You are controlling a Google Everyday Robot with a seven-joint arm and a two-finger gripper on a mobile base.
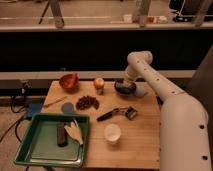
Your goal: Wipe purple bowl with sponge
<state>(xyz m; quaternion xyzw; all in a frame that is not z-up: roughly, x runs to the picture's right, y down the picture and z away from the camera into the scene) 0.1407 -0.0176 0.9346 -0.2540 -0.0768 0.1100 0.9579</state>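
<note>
The purple bowl [124, 89] is small, round and dark, and stands at the back right of the wooden table [140, 145]. My gripper [128, 82] hangs from the white arm [150, 75] and sits right over the bowl, down at its rim or inside it. It covers much of the bowl's inside. I cannot make out a sponge; if one is at the gripper, it is hidden.
An orange-red bowl [69, 81] and a round orange fruit [99, 83] stand at the back. Dark grapes [87, 102], a grey disc [67, 107], a peeler [119, 113] and a white cup [112, 133] lie mid-table. A green tray [30, 150] at front left holds a brown bar and a pale yellow item.
</note>
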